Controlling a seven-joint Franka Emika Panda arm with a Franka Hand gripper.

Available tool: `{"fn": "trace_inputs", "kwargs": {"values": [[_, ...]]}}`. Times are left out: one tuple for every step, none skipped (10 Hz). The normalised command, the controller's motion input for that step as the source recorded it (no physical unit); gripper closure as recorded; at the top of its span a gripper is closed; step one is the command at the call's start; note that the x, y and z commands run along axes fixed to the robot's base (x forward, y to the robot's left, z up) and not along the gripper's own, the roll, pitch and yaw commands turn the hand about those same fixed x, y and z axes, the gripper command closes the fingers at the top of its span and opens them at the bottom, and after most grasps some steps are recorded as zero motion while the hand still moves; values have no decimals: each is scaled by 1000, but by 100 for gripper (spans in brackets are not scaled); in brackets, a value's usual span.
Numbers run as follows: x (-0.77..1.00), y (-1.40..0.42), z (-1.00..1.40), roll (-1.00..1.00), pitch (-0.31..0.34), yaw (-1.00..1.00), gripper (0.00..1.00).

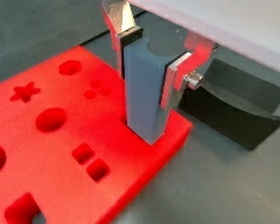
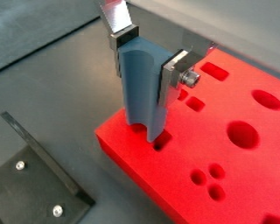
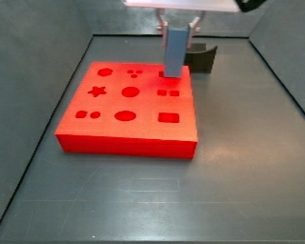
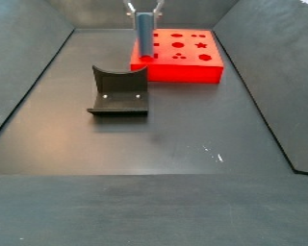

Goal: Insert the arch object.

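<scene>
Gripper (image 1: 154, 54) clamps upright blue-grey bar (image 1: 146, 92), lower end just above hole at corner of red slab (image 1: 60, 122); fixture (image 4: 118, 94) nearby, floor (image 4: 157, 144) around open.

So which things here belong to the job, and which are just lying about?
In the job:
the tool, shut on the blue-grey upright bar above the slab's corner
the big red slab with shaped holes

Lying about:
the dark L-shaped fixture on the floor

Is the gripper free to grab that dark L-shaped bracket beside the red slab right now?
Probably not yet: the gripper is shut on the blue-grey upright bar at the red slab's corner. Nothing else seems to block the fixture.
</scene>
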Motion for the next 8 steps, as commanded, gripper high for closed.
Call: {"fn": "trace_inputs", "kwargs": {"values": [[-229, 0, 0, 6, -30, -83, 100], [6, -63, 0, 0, -16, 0, 100], [143, 0, -223, 73, 0, 11, 100], [80, 0, -323, 106, -19, 51, 100], [49, 9, -486, 163, -54, 89, 100], [23, 0, -569, 204, -76, 80, 100], [0, 0, -717, 259, -107, 77, 100], [0, 0, -711, 286, -90, 77, 100]]}}
